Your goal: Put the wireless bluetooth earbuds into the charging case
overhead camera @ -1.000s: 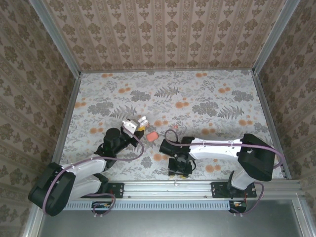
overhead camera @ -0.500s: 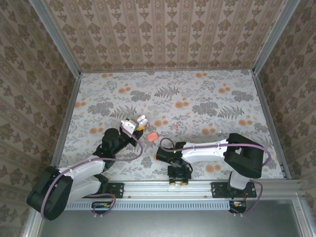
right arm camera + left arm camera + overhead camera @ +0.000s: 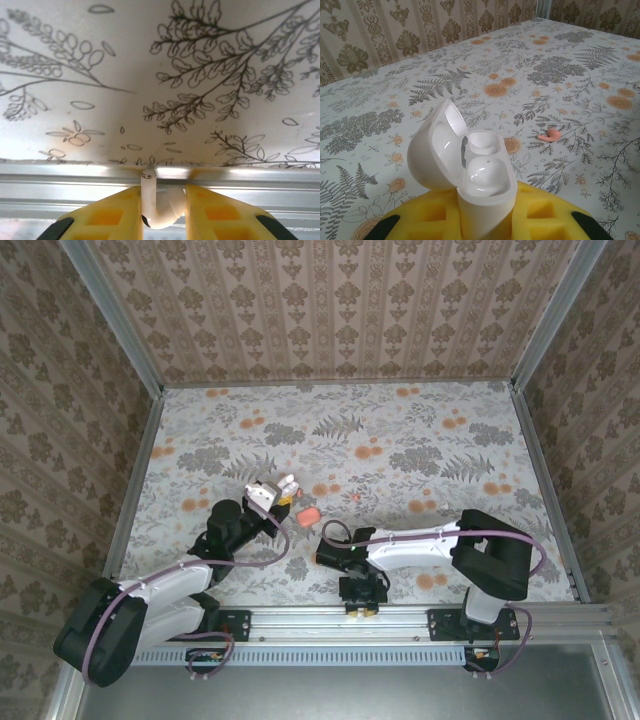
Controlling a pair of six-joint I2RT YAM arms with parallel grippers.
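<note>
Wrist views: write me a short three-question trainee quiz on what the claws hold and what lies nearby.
1. True or false: the white charging case in the left claw has its lid shut.
2. The right claw pinches: A) a white earbud, B) a coral case, C) nothing.
3. What colour is the small earbud-shaped piece lying on the table?
Key: 1 false; 2 A; 3 coral.

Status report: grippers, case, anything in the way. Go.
Left gripper shut on white charging case, lid open. Right gripper shut on white earbud, by the near rail. Coral piece loose on table, beyond the case.
</note>
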